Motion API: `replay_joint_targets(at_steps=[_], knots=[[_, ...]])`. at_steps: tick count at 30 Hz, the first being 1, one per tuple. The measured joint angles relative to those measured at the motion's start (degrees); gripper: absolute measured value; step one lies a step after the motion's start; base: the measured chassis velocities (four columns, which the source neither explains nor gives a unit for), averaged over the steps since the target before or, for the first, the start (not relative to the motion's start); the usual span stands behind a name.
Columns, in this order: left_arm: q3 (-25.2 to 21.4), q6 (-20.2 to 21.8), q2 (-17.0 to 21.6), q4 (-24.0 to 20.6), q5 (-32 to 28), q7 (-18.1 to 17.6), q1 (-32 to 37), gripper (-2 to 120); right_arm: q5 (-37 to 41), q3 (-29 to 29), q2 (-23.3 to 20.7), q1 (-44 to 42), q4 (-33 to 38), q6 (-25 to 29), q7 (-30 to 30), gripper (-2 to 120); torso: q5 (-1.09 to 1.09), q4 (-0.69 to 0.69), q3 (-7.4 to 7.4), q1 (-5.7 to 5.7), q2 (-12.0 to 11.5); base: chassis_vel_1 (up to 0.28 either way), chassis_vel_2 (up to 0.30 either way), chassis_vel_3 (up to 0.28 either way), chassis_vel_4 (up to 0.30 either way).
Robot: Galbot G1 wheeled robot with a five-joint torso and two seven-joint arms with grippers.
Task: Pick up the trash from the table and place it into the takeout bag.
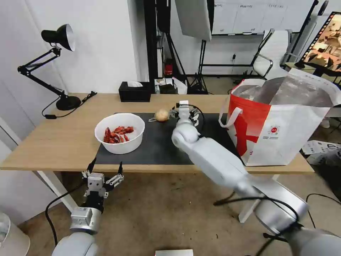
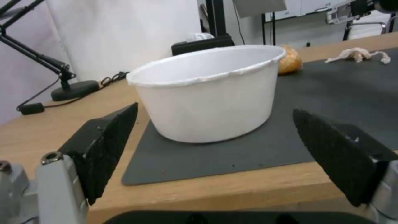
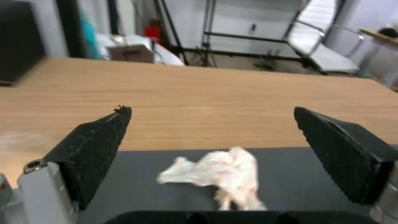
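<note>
I am keeping the left pincer (image 1: 105,169) spread wide and empty, hanging above the surface's (image 1: 64,142) near edge, just in front of the white bowl (image 1: 120,138) of crayfish shells on the grey mat (image 1: 156,149). If I lift carelessly, it may knock the bowl and scatter shells. Further right, the beige lump (image 1: 161,115) is sitting near the mat's far edge. I am hovering the right pincer (image 3: 211,140), also wide, over the tissue wad (image 3: 224,174); it is light, so closing too high could miss it or push it away. The takeout bag (image 1: 284,131) is standing open at the right end.
</note>
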Motion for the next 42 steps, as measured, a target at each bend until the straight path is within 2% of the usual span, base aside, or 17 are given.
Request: replay_joint_targets(at_steps=[2,9,18,22,25,26,29,30,35,36,37,38,42], knots=[[0.1,-0.3,-0.4,0.4,0.2,0.1,0.0,100,-0.1,0.5,0.8,1.5,-4.8,-0.5,-0.5,100,0.00,-0.02,0.00,0.00,0.0,0.000,0.000,0.000,0.000],[0.3,-0.4,-0.5,0.5,0.4,0.1,0.0,100,-0.3,2.1,1.7,2.1,-11.3,-1.1,-4.4,100,0.01,-0.02,0.00,0.00,0.0,0.000,0.000,0.000,0.000],[0.4,-0.4,-0.4,0.5,0.7,0.1,0.5,100,-0.3,4.3,2.6,1.7,-14.8,-1.4,-7.0,100,0.01,-0.01,0.00,-0.01,0.0,0.000,0.000,0.000,0.000],[0.4,-0.4,-0.4,0.4,0.9,0.1,0.8,100,0.9,4.8,2.6,1.4,-15.1,-1.8,-7.2,95,0.01,-0.02,0.00,-0.01,0.0,0.000,0.000,0.000,0.000],[0.5,-0.4,-0.3,0.3,1.0,0.1,1.0,100,3.0,5.2,2.6,1.1,-14.7,-2.2,-6.9,81,0.01,-0.01,-0.02,-0.02,0.0,0.000,0.000,0.000,0.000],[0.5,-0.4,-0.3,0.3,1.0,0.1,1.0,100,3.0,5.2,2.6,1.1,-14.7,-2.2,-6.9,81,0.01,-0.01,-0.02,-0.02,0.0,0.000,0.000,0.000,0.000],[0.7,-0.4,-0.4,0.2,1.1,0.1,1.1,100,4.4,5.3,2.4,0.9,-14.0,-2.4,-6.8,66,0.01,0.01,-0.02,-0.02,0.0,0.000,0.000,0.000,0.000],[0.7,-0.4,-0.4,0.2,1.1,0.1,1.1,100,4.4,5.3,2.4,0.9,-14.0,-2.4,-6.8,66,0.01,0.01,-0.02,-0.02,0.0,0.000,0.000,0.000,0.000],[1.0,-0.5,-0.4,0.2,1.3,0.1,1.1,100,6.0,5.3,2.0,0.6,-13.2,-2.4,-6.8,45,0.01,0.01,-0.02,-0.02,0.0,0.000,0.000,0.000,0.000],[1.0,-0.5,-0.4,0.2,1.3,0.1,1.1,100,6.0,5.3,2.0,0.6,-13.2,-2.4,-6.8,45,0.01,0.01,-0.02,-0.02,0.0,0.000,0.000,0.000,0.000],[1.1,-0.5,-0.2,0.2,1.3,0.1,1.1,100,6.5,5.3,1.9,0.5,-12.9,-2.4,-6.8,31,0.01,0.00,-0.02,-0.02,0.0,0.000,0.000,0.000,0.000],[1.1,-0.5,-0.1,0.2,1.3,0.1,1.1,100,6.6,5.3,1.9,0.4,-12.8,-2.4,-6.8,25,0.01,0.00,-0.01,-0.02,0.0,0.000,0.000,0.000,0.000],[1.1,-0.5,0.0,0.2,1.3,0.1,1.0,100,7.1,5.3,1.6,0.0,-11.8,-1.9,-6.7,11,0.01,-0.02,0.00,-0.02,0.0,0.000,0.000,0.000,0.000]])
